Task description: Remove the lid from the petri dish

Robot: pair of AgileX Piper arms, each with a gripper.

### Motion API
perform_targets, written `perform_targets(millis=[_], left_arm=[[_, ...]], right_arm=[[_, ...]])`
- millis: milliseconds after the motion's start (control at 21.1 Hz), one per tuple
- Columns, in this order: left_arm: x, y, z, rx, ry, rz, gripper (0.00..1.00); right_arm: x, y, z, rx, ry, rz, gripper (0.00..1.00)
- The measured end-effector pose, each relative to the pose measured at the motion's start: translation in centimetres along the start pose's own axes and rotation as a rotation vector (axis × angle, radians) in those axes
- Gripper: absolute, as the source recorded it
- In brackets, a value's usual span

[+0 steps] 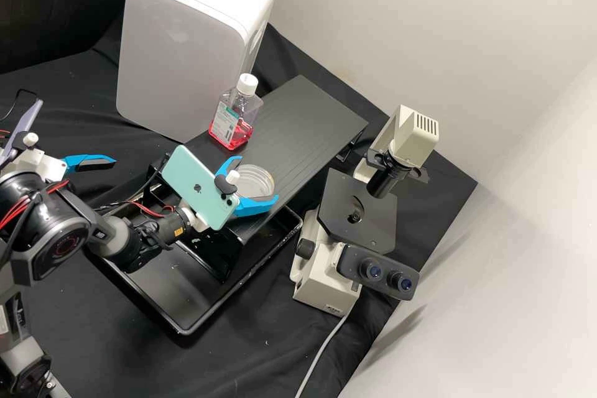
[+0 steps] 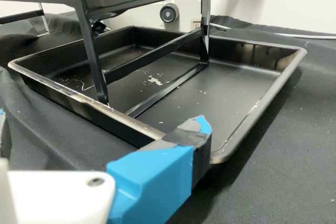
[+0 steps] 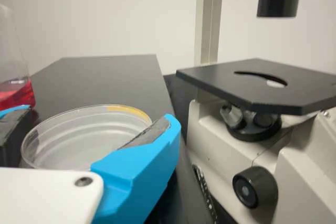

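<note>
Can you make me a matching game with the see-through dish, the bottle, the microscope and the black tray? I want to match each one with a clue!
Things:
1. clear round plastic petri dish
2. clear plastic flask with a white cap
3. white microscope
4. shallow black tray

Clues:
A. holds red liquid
B. sits under the raised black platform
C. has two dark eyepieces
D. lies at the right gripper

Pairs: 1-D, 2-A, 3-C, 4-B.

Clear petri dish [image 1: 256,179]; red-filled flask [image 1: 231,119]; black tray [image 1: 166,289].
</note>
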Motion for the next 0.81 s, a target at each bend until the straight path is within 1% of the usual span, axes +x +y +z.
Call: perform_targets(millis=[143, 333, 475, 570, 665, 713, 808], left_arm=[[0.00, 0.00, 0.00, -0.002, 0.000, 0.000, 1.00], [0.00, 0.00, 0.00, -0.002, 0.000, 0.000, 1.00], [0.00, 0.00, 0.00, -0.002, 0.000, 0.000, 1.00], [0.00, 0.00, 0.00, -0.002, 0.000, 0.000, 1.00], [0.00, 0.00, 0.00, -0.002, 0.000, 0.000, 1.00], [0.00, 0.00, 0.00, -0.002, 0.000, 0.000, 1.00], [0.00, 0.00, 0.00, -0.002, 0.000, 0.000, 1.00]], right_arm=[[-0.28, 0.32, -0.28, 0.002, 0.027, 0.027, 0.00], [-0.37, 0.61, -0.51, 0.008, 0.049, 0.054, 0.00], [-0.37, 0.63, -0.54, 0.009, 0.051, 0.056, 0.00], [-0.37, 0.63, -0.54, 0.017, 0.051, 0.056, 0.00], [-0.47, 0.60, -0.41, 0.016, 0.047, 0.054, 0.00], [-0.46, 0.65, -0.37, 0.024, 0.045, 0.056, 0.00], [-0.48, 0.74, -0.28, 0.025, 0.042, 0.060, 0.00]])
